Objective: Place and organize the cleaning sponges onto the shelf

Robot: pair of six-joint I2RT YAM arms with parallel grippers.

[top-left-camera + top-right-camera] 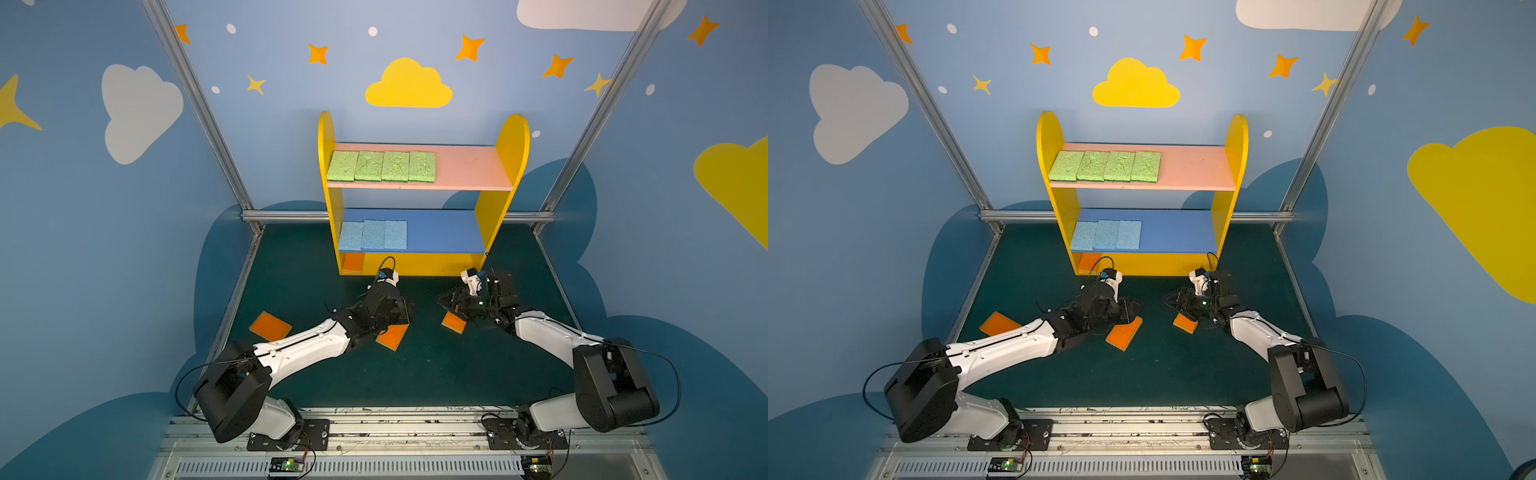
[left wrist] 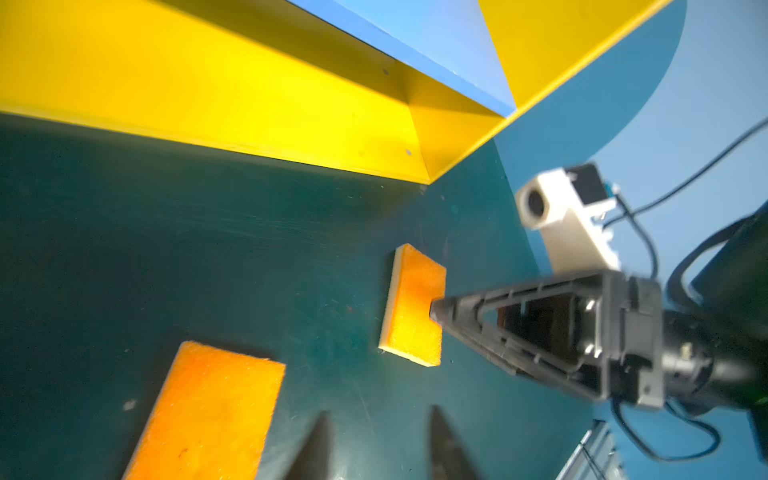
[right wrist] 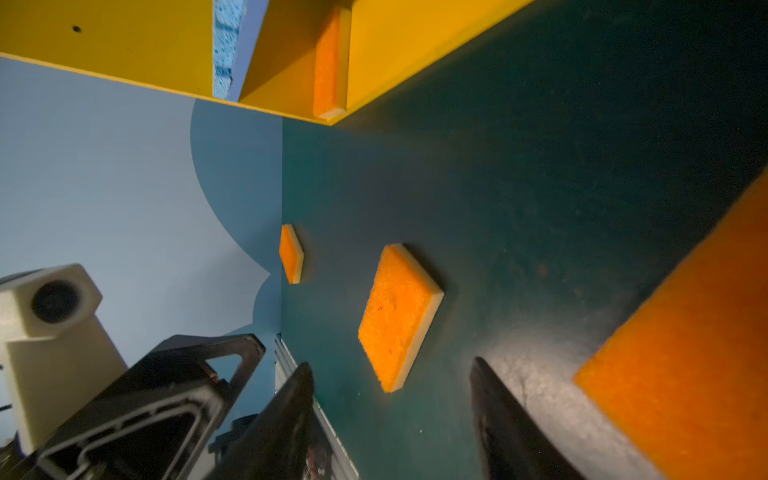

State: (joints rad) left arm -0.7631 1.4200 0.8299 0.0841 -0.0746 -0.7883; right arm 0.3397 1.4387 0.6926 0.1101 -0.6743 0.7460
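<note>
four light green rectangular sponges [image 1: 381, 166] line the pink board [image 1: 469, 166] of the yellow-sided three-tier shelf [image 1: 513, 141], three light blue sponges [image 1: 372, 235] its blue board [image 1: 444, 232], and one orange sponge [image 1: 353, 262] its yellow base [image 1: 415, 266]. three more orange sponges [image 1: 270, 326] lie on the dark green desk [image 1: 415, 374]: the middle sponge [image 1: 392, 337] beside the left gripper [image 2: 380, 444], jaws slightly apart, empty; the right sponge [image 1: 452, 324] at the tip of the right gripper [image 1: 444, 301], jaws open, empty.

Left hand [image 2: 379, 413], right hand [image 3: 392, 363], low, jaws parted

Green sponges [image 1: 381, 166]; light-blue sponges [image 1: 372, 235]; orange-yellow sponges [image 1: 270, 326]; yellow shelf [image 1: 513, 137].
</note>
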